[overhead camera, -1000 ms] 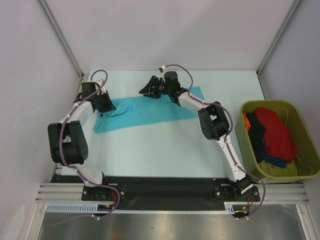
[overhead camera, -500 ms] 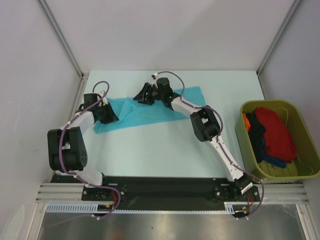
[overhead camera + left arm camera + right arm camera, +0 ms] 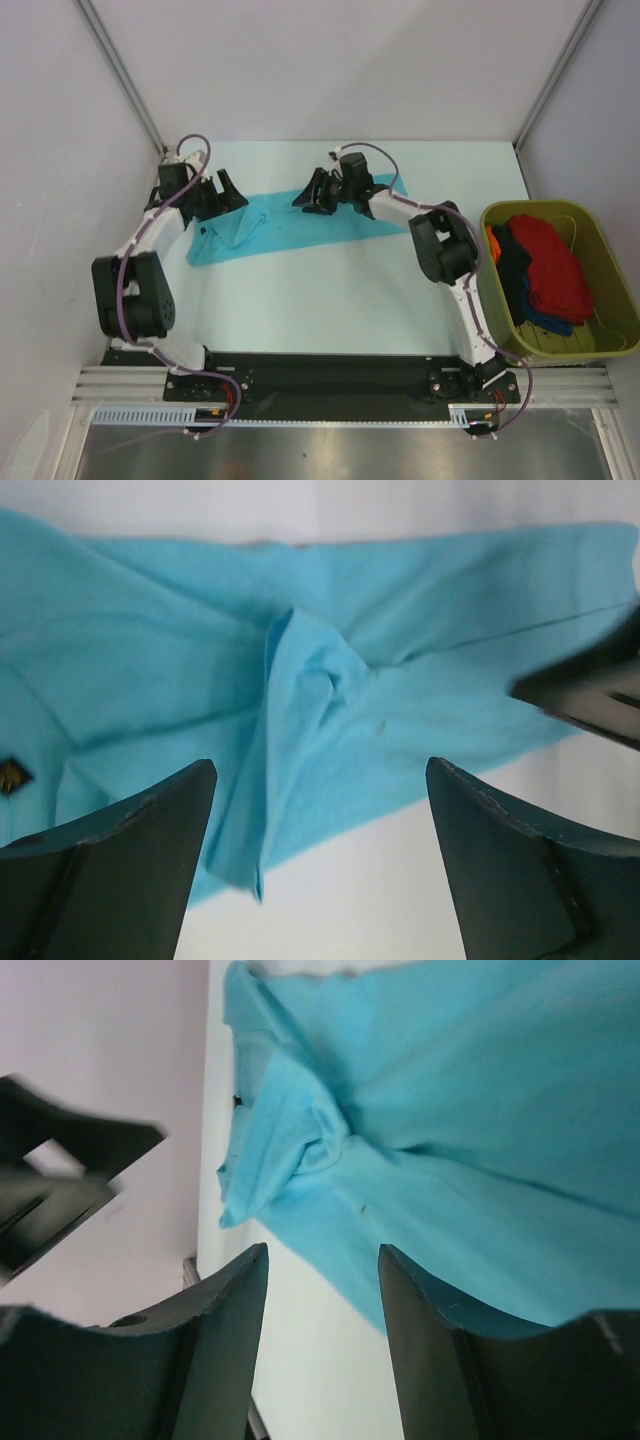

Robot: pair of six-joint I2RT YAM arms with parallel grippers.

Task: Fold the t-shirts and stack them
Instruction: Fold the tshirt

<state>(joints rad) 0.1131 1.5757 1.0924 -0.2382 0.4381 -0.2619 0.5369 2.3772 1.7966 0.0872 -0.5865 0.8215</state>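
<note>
T-shirts point(image 3: 548, 268) in olive tub point(image 3: 611, 281), top view only

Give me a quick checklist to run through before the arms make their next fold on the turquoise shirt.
1. Left gripper clear of cloth: ok, jaws wide, nothing between them.
2. Right gripper clear of cloth: ok, jaws apart and empty, over the shirt.
3. Turquoise shirt lying flat: not ok, a bunched ridge near its left end.
4. Shirt fully on the table: ok.
5. Other shirts out of the way: ok, piled in the tub at the right.
6. Layers under the ridge smooth: cannot tell, hidden.
</note>
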